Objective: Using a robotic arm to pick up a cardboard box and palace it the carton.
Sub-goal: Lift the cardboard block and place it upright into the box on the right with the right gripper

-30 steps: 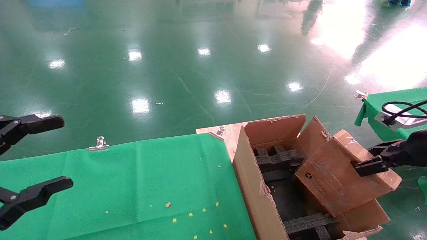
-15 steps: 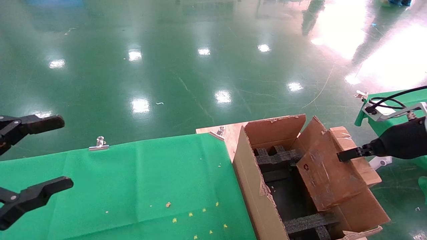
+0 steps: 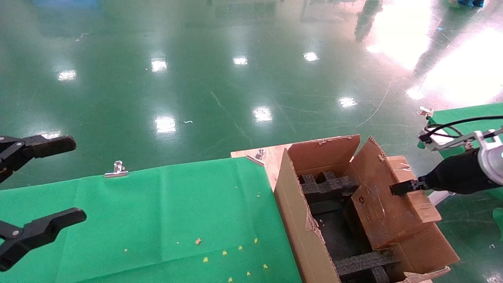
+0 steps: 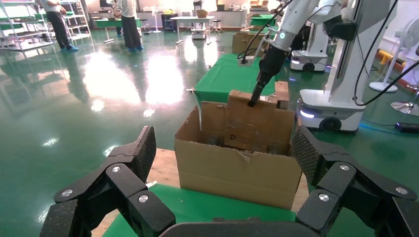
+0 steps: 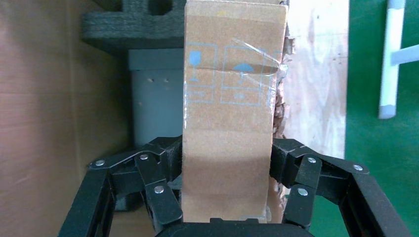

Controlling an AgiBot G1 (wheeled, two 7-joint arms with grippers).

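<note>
Currently, the flat taped brown cardboard box (image 3: 387, 208) is clamped in the right gripper (image 5: 225, 173) jaws, lowered further into the corrugated foam-lined carton (image 3: 302, 232); left gripper (image 4: 222, 187) jaws gape, empty.

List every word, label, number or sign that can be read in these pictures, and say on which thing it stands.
No words or numbers can be read.
Cardboard box, held in the right gripper: blue handling pictograms, a wine glass and an umbrella; two more below are too faint.
Same box, head view: a small dark round mark, too blurred to read.

The small brown taped cardboard box (image 3: 387, 208) hides its lower end behind the large brown corrugated carton's (image 3: 300, 220) wall, while the carton's near corner runs off-frame.
</note>
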